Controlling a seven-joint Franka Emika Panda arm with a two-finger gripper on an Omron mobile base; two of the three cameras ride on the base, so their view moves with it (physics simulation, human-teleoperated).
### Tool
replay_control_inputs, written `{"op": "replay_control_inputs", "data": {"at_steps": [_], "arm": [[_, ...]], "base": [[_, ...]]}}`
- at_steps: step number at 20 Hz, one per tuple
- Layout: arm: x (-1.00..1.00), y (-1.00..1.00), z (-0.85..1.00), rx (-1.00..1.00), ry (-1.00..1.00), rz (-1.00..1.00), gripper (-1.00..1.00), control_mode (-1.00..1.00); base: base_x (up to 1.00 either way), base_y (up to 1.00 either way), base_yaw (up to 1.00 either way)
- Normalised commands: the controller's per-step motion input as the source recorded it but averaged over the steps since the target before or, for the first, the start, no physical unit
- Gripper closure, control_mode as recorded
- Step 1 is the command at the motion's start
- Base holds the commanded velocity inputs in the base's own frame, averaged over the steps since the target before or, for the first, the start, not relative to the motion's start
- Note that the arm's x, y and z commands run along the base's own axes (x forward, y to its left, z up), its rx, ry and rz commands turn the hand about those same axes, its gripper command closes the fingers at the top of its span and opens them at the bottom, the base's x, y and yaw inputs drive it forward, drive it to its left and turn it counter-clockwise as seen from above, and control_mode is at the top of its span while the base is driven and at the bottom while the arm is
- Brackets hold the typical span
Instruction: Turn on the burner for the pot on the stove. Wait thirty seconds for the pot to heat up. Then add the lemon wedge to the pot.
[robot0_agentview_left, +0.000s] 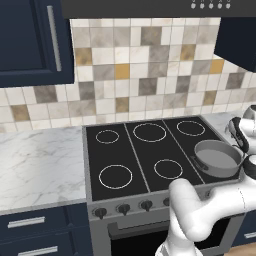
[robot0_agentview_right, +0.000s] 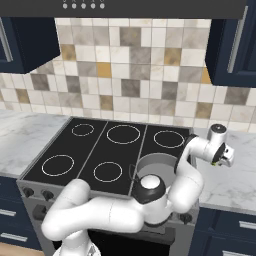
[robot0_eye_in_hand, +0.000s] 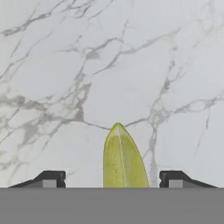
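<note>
White-veined marble bench (robot0_eye_in_hand: 131, 65) under the hand, right of the stove (robot0_agentview_right: 100, 150). Fingers (robot0_eye_in_hand: 112, 179) spread wide, holding nothing, straddling the lemon wedge (robot0_eye_in_hand: 123, 159). Wedge flat on the bench between the tips, long axis pointing straight away from them. Nothing in the way. Farther left, pot (robot0_agentview_right: 159, 167) on the stove's front right burner.
</note>
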Motion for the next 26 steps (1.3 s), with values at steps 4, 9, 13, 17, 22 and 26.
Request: {"op": "replay_control_inputs", "data": {"at_steps": [4, 9, 13, 17, 22, 26], "arm": [[0.01, -0.18, -0.28, 0.02, 0.05, -0.04, 1.0, -1.0], [-0.68, 0.22, -0.82, 0.0, 0.07, -0.13, 1.0, -1.0], [-1.0, 0.9, -1.0, -0.08, -0.14, -0.14, 1.0, -1.0], [-0.58, 0.64, -0.75, 0.0, -0.41, 0.0, 1.0, -1.0], [0.0, -0.22, 0.52, -0.05, -0.32, 0.0, 1.0, -1.0], [-0.01, 0.0, 0.99, -0.06, -0.12, 0.0, 1.0, -1.0]], "base": [[0.0, 0.0, 0.0], [0.0, 0.0, 0.0], [0.0, 0.0, 0.0], [0.0, 0.0, 0.0], [0.0, 0.0, 0.0], [0.0, 0.0, 0.0]]}}
